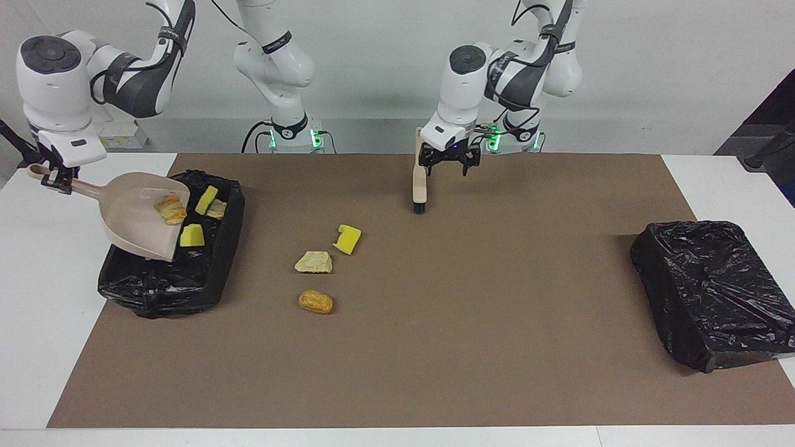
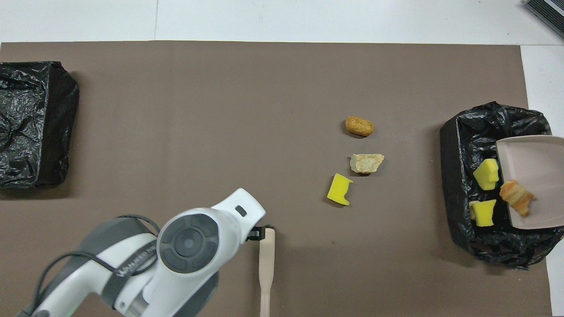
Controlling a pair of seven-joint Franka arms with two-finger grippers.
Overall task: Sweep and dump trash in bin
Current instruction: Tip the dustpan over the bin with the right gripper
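At the right arm's end of the white tabletop [image 1: 37,310], the right gripper [image 1: 53,179] is clamped on the handle of the beige plastic dustpan [image 1: 133,217]. It holds the pan tilted steeply, mouth down, over the black-bag-lined bin [image 1: 161,292]. A golden-brown striped croissant [image 1: 169,208] sits on the pan's sloping floor near its lip. Two bright yellow sponge chunks [image 1: 192,236] and a paler croissant [image 1: 217,209] lie inside the bin just beside the pan. Toward the middle, three bits of trash rest on the brown mat [image 1: 497,347], close together and apart from the bin. They are a tan torn bread lump [image 1: 313,262], a notched yellow sponge piece [image 1: 347,239] nearer to the robots than it, and a golden-brown oval roll [image 1: 315,302] farther from them. Next comes the beige-handled brush [image 1: 420,186], its dark bristle end on the mat and pointing away from the robots. The left gripper [image 1: 448,162] hangs with its fingers spread wide and nothing between them; whether a finger touches the brush handle cannot be told. At the left arm's end stands a second black-bagged bin [image 1: 708,292].
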